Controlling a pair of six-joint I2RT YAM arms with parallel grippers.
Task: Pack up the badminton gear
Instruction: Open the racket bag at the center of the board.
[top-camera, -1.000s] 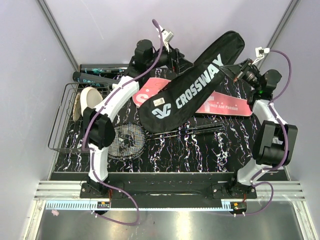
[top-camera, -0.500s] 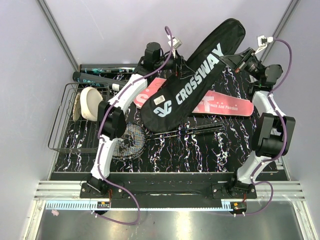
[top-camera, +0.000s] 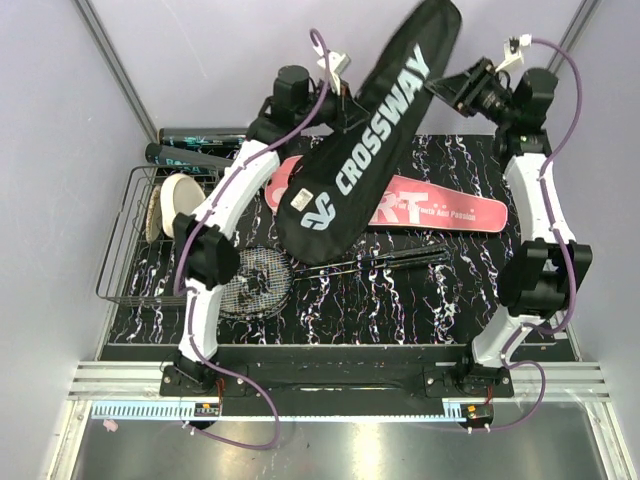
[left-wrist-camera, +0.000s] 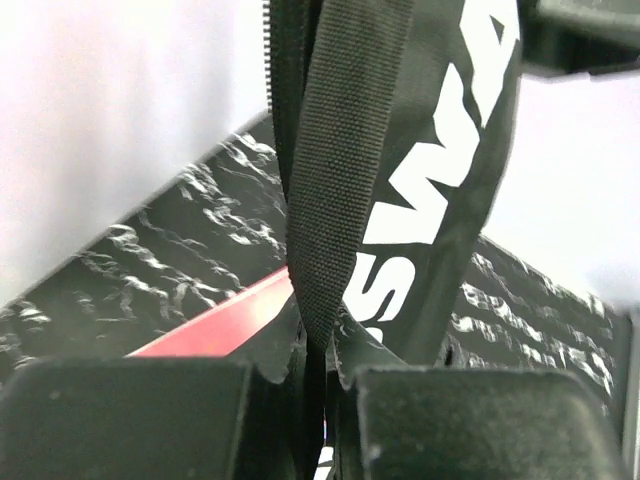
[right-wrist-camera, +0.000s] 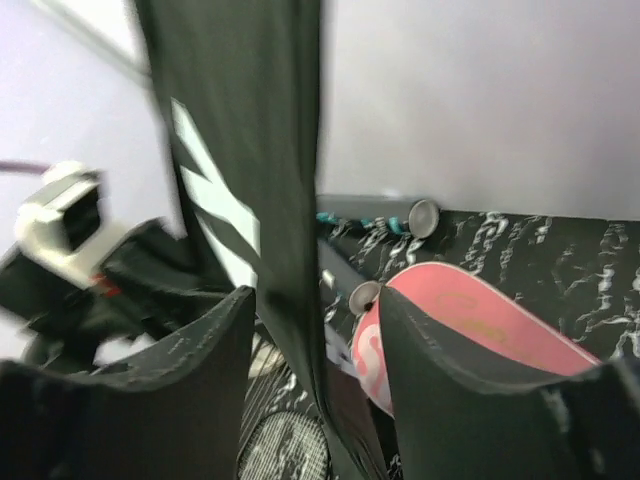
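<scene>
- My left claw (left-wrist-camera: 318, 365) was clenched on the woven strap of the long black fabric "CROSSWAY" bag (top-camera: 350, 170), which was pinched between its pads.
- My right claw (right-wrist-camera: 315, 300) was released: its fingers stood apart, the bag's upper part hung between them, and a gap showed on one side.
- My left arm (top-camera: 225, 200) reached far back with its forearm angled inward. My right arm (top-camera: 535, 190) stretched back nearly straight, wrist raised.
- The bag hung tilted, its narrow top high between my claws. Its broad lower end was over the flat pink "SPORT" racket case (top-camera: 440, 208) on the black marbled table (top-camera: 400, 300).
</scene>
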